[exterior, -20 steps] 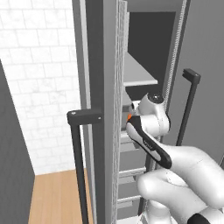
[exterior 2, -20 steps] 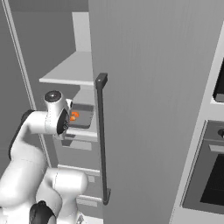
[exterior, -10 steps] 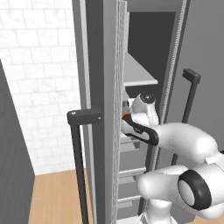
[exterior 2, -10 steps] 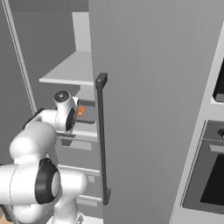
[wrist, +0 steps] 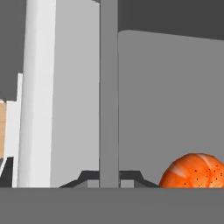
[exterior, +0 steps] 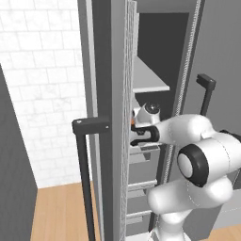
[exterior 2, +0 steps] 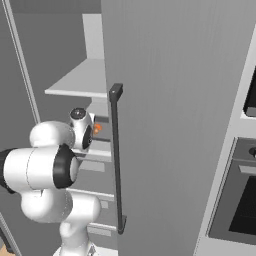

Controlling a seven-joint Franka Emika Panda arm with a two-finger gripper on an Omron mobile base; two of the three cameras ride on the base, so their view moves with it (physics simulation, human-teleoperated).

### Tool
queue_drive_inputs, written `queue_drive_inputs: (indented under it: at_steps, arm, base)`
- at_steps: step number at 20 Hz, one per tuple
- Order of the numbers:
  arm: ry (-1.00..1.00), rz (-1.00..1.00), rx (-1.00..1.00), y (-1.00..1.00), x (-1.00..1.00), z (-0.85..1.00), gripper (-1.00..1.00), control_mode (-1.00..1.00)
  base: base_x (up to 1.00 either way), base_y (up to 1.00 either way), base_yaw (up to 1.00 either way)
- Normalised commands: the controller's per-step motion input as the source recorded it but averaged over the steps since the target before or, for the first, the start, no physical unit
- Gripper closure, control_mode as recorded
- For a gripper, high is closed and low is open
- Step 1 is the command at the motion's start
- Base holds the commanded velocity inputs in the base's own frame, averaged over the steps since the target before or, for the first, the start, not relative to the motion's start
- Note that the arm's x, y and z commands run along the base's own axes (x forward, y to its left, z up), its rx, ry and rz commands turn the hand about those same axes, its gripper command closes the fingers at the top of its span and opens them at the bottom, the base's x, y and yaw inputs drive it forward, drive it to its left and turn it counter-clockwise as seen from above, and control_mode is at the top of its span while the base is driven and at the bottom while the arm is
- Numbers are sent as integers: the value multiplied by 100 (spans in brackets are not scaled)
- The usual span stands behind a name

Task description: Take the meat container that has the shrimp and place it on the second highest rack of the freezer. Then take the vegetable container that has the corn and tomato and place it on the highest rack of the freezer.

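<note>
Nearest in the left base view, the white arm rises from about five o'clock, bends at its dark elbow joint, and reaches toward nine o'clock into the open freezer (exterior: pixel 155 56). Its wrist ends at the tool (exterior: pixel 134 132), which sits at the shelf edge just behind the open door's inner rim. In the hand view the tool's (wrist: pixel 109 183) dark finger tips stand at six o'clock, close on either side of a thin grey upright rim, the edge of the meat container (wrist: pixel 109 87); they appear clamped on it, though the contact itself is cut off at the bottom.

The shrimp (wrist: pixel 194 170) lies at about four o'clock in that view, inside the tray, just beside the tool.

In the right base view the shrimp (exterior 2: pixel 97 128) shows as an orange spot beside the wrist, under the pale upper shelf (exterior 2: pixel 80 80). The freezer door with its long dark handle (exterior 2: pixel 117 160) stands in front at centre, and the black oven (exterior 2: pixel 240 200) lies at four o'clock.
</note>
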Motion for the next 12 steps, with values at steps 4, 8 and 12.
queue_drive_inputs:
  at_steps: [4, 8, 12]
  arm:
    - [0, 0, 0, 3, 32, -20, 100, -100]
    - [-2, 0, 0, 5, 32, -13, 100, -100]
    - [0, 0, 0, 4, 37, -17, 100, -100]
  base:
    - [0, 0, 0]
    - [0, 0, 0]
    - [0, 0, 0]
